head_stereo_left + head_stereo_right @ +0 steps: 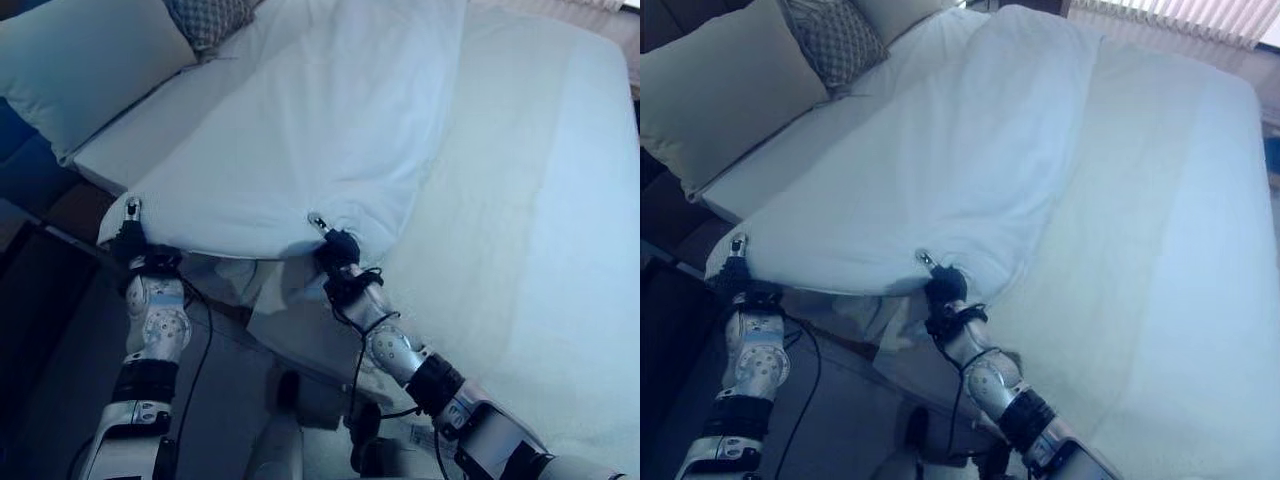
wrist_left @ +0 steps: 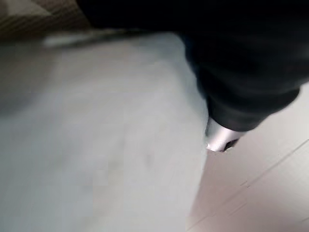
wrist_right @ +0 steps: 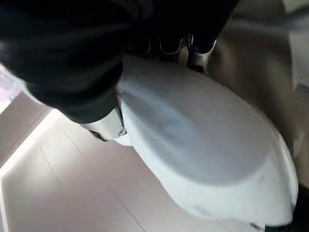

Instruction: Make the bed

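Observation:
A white duvet [image 1: 310, 130] lies bunched over the bed's left half, its near edge lifted off the mattress. My left hand [image 1: 128, 240] grips that edge at its left corner, with one fingertip showing above the cloth. My right hand [image 1: 338, 250] holds the same edge further right, near the bed's middle. In the right wrist view the fingers [image 3: 198, 55] curl under the duvet [image 3: 203, 145] and the thumb [image 3: 108, 128] presses on top of it. The left wrist view has the thumb [image 2: 219, 140] against the duvet [image 2: 96, 145]. The fitted sheet [image 1: 540, 200] on the right half is bare.
A large white pillow [image 1: 80, 60] and a patterned cushion [image 1: 205, 20] lean at the head of the bed, upper left. Dark floor [image 1: 40, 330] lies to the left of the bed. Window blinds [image 1: 1180, 20] run along the far side.

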`<state>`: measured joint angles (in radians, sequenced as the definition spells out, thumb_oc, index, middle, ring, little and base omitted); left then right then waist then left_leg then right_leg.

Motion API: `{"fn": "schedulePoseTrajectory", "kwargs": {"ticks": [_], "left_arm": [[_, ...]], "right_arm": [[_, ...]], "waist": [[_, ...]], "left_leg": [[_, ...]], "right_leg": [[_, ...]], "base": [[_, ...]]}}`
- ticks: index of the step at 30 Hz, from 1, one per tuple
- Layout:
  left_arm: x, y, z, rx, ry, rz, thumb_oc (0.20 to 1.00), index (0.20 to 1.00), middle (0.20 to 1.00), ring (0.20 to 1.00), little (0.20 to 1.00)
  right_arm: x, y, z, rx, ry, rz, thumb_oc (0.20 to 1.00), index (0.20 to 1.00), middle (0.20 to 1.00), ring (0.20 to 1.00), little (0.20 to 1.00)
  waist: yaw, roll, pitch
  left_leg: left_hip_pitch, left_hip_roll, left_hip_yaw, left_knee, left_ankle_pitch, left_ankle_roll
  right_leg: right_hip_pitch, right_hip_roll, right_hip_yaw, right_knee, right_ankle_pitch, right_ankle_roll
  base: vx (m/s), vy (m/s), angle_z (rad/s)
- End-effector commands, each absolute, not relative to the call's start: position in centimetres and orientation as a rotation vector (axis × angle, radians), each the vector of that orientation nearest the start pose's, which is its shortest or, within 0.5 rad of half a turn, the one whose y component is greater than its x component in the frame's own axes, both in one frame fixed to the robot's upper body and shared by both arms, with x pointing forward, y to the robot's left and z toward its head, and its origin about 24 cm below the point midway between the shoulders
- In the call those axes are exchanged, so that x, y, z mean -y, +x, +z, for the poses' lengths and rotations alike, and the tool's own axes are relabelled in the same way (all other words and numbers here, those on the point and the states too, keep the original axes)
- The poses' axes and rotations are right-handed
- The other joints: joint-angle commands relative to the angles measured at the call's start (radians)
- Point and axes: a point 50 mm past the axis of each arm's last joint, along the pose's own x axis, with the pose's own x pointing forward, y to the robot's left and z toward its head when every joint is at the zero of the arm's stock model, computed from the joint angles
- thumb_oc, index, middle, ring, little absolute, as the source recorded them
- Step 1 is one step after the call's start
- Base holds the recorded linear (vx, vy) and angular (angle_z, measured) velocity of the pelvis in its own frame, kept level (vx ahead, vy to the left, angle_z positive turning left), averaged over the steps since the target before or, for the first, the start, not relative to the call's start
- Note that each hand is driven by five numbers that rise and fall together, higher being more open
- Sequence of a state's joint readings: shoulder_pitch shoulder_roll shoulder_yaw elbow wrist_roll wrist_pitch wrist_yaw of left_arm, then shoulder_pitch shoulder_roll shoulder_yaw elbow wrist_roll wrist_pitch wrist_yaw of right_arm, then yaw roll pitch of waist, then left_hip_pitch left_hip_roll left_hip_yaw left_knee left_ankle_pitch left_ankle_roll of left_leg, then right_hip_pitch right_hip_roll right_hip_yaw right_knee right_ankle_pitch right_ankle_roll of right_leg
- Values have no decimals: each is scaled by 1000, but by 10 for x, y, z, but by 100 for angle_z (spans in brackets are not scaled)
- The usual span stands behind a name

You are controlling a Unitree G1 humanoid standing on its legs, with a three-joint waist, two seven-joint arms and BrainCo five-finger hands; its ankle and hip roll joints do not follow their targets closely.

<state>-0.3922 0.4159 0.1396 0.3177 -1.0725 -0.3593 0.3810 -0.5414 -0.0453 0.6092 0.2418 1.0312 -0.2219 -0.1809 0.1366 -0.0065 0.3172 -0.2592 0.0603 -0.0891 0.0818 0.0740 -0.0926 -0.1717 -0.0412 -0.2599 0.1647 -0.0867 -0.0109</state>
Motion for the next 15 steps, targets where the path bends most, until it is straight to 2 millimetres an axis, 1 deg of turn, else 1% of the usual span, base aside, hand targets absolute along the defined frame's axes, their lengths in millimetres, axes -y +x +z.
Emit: {"fn": "schedulePoseTrajectory", "kwargs": {"ticks": [1,3,4,5,7,8,9,10,11,12,13,15], "left_arm": [[-366,247,183,818,-603,813,200,200,200,200,200],[-371,246,180,789,-549,853,200,200,200,200,200],[-373,248,173,734,-515,873,200,200,200,200,200],[-373,248,173,734,-514,873,200,200,200,200,200],[-371,252,168,690,-486,874,200,200,200,200,200],[-367,257,165,658,-461,865,200,200,200,200,200],[-367,257,166,658,-461,864,200,200,200,200,200],[-363,265,164,631,-447,857,200,200,200,200,200],[-359,270,165,618,-436,839,200,200,200,200,200],[-359,271,165,619,-436,837,200,200,200,200,200],[-356,277,172,624,-417,824,200,200,200,200,200],[-353,282,176,626,-408,812,200,200,200,200,200]], "right_arm": [[-4,289,142,168,818,585,200,200,200,200,200],[-4,291,129,116,812,536,200,200,200,200,200],[-1,292,113,53,813,485,200,200,200,200,200],[-1,292,113,54,813,484,200,200,200,200,200],[0,293,94,-28,812,423,200,200,200,200,200],[0,294,78,-103,808,367,200,200,200,200,200],[0,294,78,-102,809,367,200,200,200,200,200],[-4,295,64,-178,790,344,200,200,200,200,200],[-5,297,62,-195,782,339,200,200,200,200,200],[-5,297,62,-194,783,339,200,200,200,200,200],[-8,301,64,-203,762,349,200,200,200,200,200],[-8,303,64,-204,742,350,200,200,200,200,200]], "waist": [[65,-38,-3],[71,-44,23],[77,-54,42],[78,-54,41],[82,-62,60],[90,-69,84],[91,-69,83],[100,-73,105],[104,-75,118],[105,-75,118],[113,-75,138],[116,-77,148]], "left_leg": [[-19,-122,36,69,-89,78],[-49,-117,35,79,-90,83],[-85,-115,36,95,-92,84],[-87,-115,36,96,-92,84],[-116,-114,29,108,-92,86],[-147,-113,22,119,-92,86],[-149,-113,22,120,-92,86],[-175,-114,12,133,-92,86],[-193,-114,7,141,-91,85],[-195,-114,7,142,-92,85],[-208,-108,-6,156,-123,80],[-224,-108,-10,163,-122,79]], "right_leg": [[0,-53,56,-97,106,105],[-32,-53,73,-93,124,110],[-56,-54,81,-96,141,113],[-58,-54,81,-96,141,113],[-75,-54,78,-99,151,115],[-94,-52,74,-102,161,117],[-95,-52,74,-102,161,117],[-115,-52,70,-104,166,117],[-125,-53,67,-105,170,117],[-126,-53,66,-104,170,117],[-136,-43,66,-104,154,122],[-149,-40,63,-105,158,122]], "base": [[-62,118,6],[-86,73,-3],[-79,58,1],[-63,49,1],[-56,18,1],[-63,2,5],[-66,-14,9],[-37,-16,11],[-37,-16,10],[48,-12,8],[47,-14,9],[15,-12,12]]}}
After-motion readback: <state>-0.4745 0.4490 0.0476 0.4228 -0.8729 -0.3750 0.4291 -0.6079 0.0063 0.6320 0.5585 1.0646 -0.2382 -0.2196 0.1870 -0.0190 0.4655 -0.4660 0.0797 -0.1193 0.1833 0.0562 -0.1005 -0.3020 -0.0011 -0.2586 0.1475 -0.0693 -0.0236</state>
